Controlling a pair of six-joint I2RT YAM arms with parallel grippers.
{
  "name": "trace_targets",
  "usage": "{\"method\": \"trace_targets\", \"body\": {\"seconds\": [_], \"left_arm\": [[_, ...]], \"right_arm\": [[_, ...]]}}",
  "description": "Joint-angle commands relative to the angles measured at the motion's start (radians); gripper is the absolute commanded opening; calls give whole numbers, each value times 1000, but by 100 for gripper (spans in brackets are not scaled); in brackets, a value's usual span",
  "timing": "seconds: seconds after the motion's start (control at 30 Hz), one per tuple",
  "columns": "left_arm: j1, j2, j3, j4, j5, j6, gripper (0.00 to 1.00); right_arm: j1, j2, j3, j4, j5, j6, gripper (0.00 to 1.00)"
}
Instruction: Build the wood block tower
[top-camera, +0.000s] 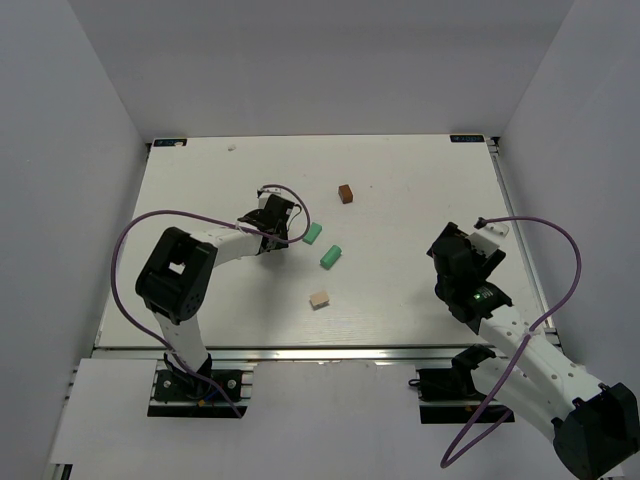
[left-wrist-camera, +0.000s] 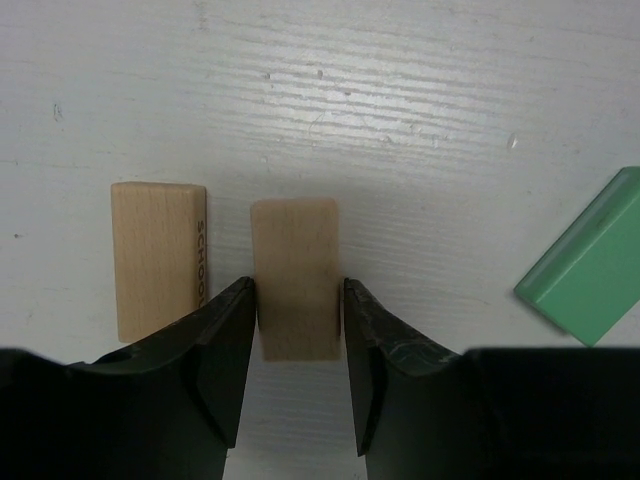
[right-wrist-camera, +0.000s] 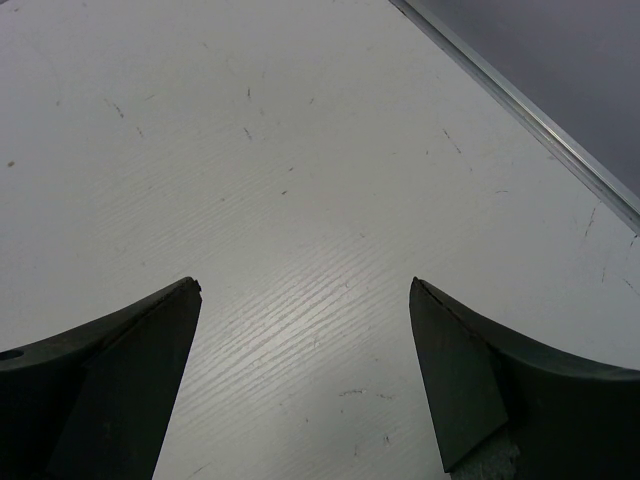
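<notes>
Straddling a tan block (left-wrist-camera: 294, 235), left gripper (left-wrist-camera: 297, 287) has a second tan block (left-wrist-camera: 158, 260) just beside it; right gripper (right-wrist-camera: 305, 300) gapes wide.

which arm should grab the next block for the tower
Left. The left gripper straddles a tan block, with a second tan block beside it. The right gripper hangs open over the table, no block in its view.

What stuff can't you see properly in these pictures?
Top view: the left fingers cover whatever lies beneath them.
Left wrist view: the green block is cut off by the right edge. The fingers hide the tan block's near end, and I can't tell whether they squeeze it.
Right wrist view: only the right fingers and table show, no blocks.
</notes>
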Motion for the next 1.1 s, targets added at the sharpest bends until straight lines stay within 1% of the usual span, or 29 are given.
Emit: {"method": "trace_targets", "body": {"seconds": [0.0, 0.2, 0.37, 0.53, 0.93, 1.07], "left_arm": [[6, -48, -14, -37, -3, 13, 52], [6, -40, -11, -39, 0, 25, 55], [6, -40, -4, -34, 5, 31, 55], [6, -35, 15, -48, -2, 37, 51], [6, -54, 6, -74, -32, 40, 52], [6, -58, 7, -70, -15, 43, 54]], "right_arm": [[-3, -14, 31, -6, 43, 14, 89], [-3, -20, 30, -9, 51, 17, 89], [-4, -19, 28, -7, 52, 17, 89], [-3, -13, 30, -7, 55, 17, 89], [-3, -8, 31, -4, 55, 14, 89], [-3, -8, 31, -3, 55, 14, 90]]}}
